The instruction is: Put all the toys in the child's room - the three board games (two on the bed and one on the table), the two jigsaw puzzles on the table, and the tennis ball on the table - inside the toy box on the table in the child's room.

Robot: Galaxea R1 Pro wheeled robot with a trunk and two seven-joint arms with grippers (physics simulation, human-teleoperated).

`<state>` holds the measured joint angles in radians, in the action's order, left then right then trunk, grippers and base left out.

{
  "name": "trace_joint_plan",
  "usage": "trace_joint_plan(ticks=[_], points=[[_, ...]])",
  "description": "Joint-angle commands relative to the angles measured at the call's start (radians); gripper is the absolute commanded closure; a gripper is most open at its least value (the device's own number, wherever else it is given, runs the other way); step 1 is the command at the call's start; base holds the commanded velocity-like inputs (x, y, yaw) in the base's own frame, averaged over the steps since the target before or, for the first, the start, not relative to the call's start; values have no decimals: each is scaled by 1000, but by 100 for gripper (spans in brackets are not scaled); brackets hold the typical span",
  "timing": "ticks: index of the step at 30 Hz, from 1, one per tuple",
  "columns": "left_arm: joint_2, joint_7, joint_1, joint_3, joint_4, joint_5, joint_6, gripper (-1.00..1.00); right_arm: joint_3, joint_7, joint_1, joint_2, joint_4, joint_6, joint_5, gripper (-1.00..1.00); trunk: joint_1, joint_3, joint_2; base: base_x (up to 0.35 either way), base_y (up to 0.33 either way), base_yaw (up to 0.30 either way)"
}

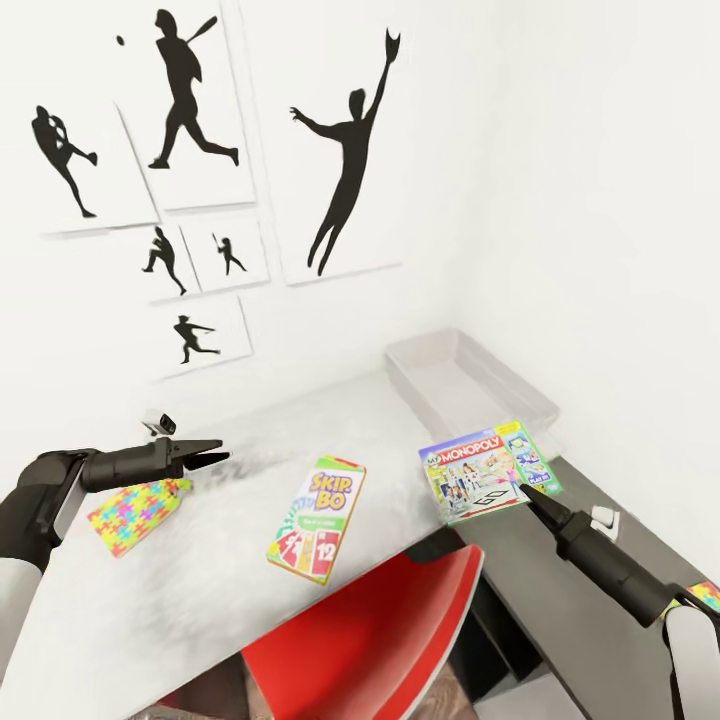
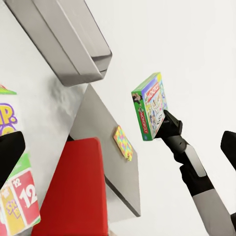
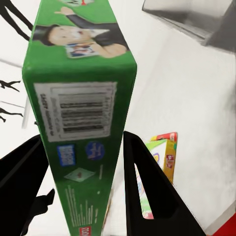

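Left wrist: puzzle on dark unit

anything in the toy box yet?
The toy box looks empty: bare grey floor in the head view. Its near corner is hidden behind the MONOPOLY box held by the right end effector.

Walls: plain white, meeting in a corner.
Pictures: black sports silhouettes on white panels, clustered on the left wall.
Chair: red seat, tucked under the bench edge.
Light: bright, even, soft shadows.
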<state>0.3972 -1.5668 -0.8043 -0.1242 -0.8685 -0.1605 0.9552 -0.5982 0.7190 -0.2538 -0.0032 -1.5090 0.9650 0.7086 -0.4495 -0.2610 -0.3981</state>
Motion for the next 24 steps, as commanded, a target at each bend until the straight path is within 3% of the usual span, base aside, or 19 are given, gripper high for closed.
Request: trace_joint_plan(ticks=[1, 9, 24], points=[[0, -4, -1, 1, 0, 0, 11, -100, -2, 5, -1, 0, 0, 6, 2, 100, -1, -2, -2, 1, -1, 280], [0, -4, -1, 1, 0, 0, 11, -100, -2, 8, -1, 0, 0, 6, 2, 100, -1, -2, -2, 81, -89, 245], [-1, -4, -1, 1, 0, 0, 10, -100, -2, 9, -1, 0, 0, 5, 2, 100, -1, -2, -2, 87, -10, 23]])
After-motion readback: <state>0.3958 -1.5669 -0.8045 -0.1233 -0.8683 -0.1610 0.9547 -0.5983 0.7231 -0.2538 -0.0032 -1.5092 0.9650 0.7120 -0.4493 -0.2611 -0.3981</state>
